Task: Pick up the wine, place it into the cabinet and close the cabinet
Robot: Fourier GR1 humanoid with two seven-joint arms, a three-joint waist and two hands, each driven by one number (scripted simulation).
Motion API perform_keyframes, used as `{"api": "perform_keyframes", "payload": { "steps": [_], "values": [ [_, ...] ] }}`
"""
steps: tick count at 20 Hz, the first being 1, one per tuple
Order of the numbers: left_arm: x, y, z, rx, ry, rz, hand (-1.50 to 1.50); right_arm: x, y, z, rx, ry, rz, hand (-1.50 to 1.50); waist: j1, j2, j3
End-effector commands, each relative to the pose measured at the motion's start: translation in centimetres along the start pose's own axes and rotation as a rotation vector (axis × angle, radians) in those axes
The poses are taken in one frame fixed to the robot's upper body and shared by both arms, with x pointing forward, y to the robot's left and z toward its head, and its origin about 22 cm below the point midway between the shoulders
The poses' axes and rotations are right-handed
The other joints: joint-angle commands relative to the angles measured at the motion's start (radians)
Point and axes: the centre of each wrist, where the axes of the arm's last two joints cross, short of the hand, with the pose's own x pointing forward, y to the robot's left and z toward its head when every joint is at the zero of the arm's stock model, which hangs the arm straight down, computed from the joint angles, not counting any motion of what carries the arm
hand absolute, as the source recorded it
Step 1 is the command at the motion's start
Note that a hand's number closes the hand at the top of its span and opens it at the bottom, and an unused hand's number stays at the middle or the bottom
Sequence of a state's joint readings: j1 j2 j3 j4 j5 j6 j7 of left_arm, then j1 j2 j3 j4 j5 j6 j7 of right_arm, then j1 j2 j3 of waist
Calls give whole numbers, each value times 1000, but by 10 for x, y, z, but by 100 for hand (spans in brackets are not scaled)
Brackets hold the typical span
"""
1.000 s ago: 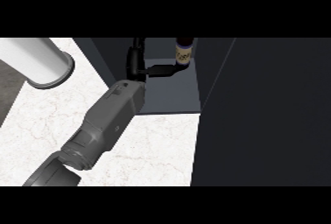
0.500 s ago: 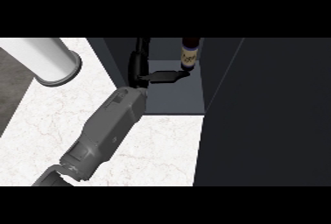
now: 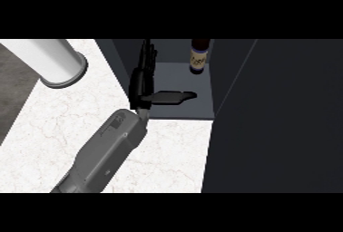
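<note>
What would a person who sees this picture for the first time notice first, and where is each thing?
First the black hand, just left of the picture's middle on its grey forearm, reaching into the open cabinet, fingers straight and thumb pointing right. Behind it, at the back of the cabinet near the top, stands the wine, apart from the hand. At the upper left, a white cylinder stands on the marble counter.

**Surfaces and finishes**

The counter [image 3: 60,136] looks like white marble with faint grey veining, smooth and slightly satin. At eleven o'clock a white cylinder [image 3: 57,61] looks smooth and matt. The cabinet [image 3: 268,127] is dark grey and matt. At twelve o'clock the wine [image 3: 199,56] is dark and glossy, with a pale paper label. The forearm [image 3: 107,154] is matt grey; the hand [image 3: 144,86] is black and dull.
</note>
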State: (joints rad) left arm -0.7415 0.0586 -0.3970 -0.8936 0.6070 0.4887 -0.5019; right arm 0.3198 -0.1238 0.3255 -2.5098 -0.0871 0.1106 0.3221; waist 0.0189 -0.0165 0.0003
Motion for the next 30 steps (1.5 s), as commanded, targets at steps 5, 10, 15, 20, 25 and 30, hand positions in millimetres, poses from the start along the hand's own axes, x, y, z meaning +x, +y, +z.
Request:
{"api": "perform_keyframes", "payload": {
  "steps": [5, 10, 15, 20, 25, 30],
  "values": [
    [19, 5, 64, -11, 10, 90, -150, 42, 7, 21, 18, -81, -20, -150, -6, 5, -1],
    [22, 15, 112, -40, -8, 107, -150, 44, 3, 21, 49, -71, 15, -150, -13, 10, -1],
    [35, 15, 151, -10, -17, 109, -150, 53, 4, 28, 78, -35, 22, -150, -18, 9, 0],
    [45, 41, 168, 2, -15, 82, -150, 45, 11, 21, 330, 61, 84, 150, -13, 8, -1],
    [50, 64, 177, 27, -27, 69, -150, 38, 28, 20, 516, 77, -27, 150, -13, 10, -1],
    [83, 102, 195, 13, -32, 30, -150, 44, 42, 20, 534, 49, -21, 150, -10, 7, -2]
  ]
}}
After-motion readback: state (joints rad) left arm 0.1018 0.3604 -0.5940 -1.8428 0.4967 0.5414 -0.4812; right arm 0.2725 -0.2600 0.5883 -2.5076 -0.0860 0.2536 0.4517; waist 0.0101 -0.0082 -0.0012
